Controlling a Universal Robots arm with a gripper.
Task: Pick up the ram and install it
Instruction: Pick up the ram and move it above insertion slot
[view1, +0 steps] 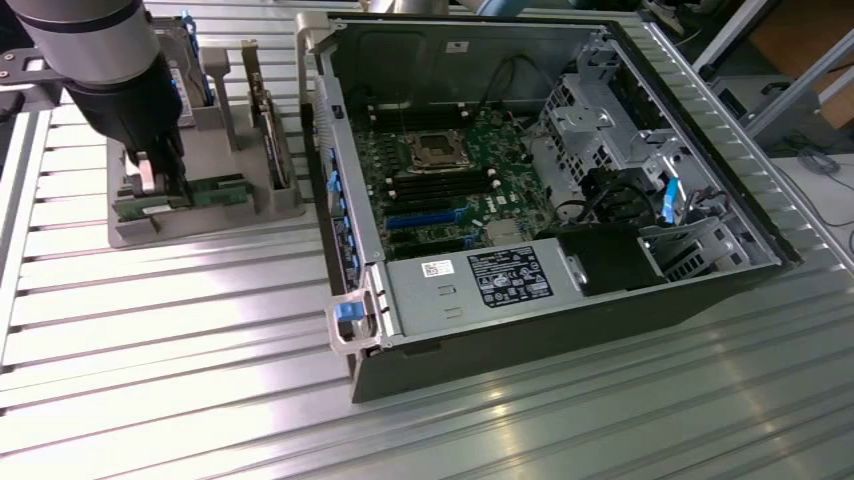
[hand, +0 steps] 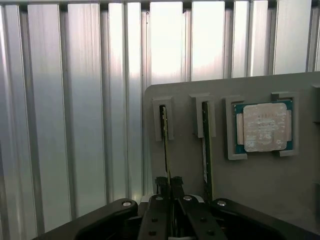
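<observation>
1. The gripper (hand: 169, 186) sat nearest the wrist camera. Its two fingers were drawn close together, pinching the broad faces of the ram (hand: 164, 145) near one end.
2. The ram stood on its long edge in a slot of the grey holder (hand: 250, 185). It was seen edge-on, with its long axis running straight away from the fingers to the slot's end bracket.
3. A second stick (hand: 205, 145) stood parallel just beside it, carrying a white sticker whose writing could not be read.
4. A processor (hand: 263, 127) lay flat in a recess of the holder, its lid markings too faint to read.
5. In the exterior view, the holder was on the ribbed metal table (view1: 200, 350), to the exterior view's left of the open computer case (view1: 534, 350).
6. The power supply (view1: 481, 285) inside the case bore a black label and a white barcode sticker, both illegible.
</observation>
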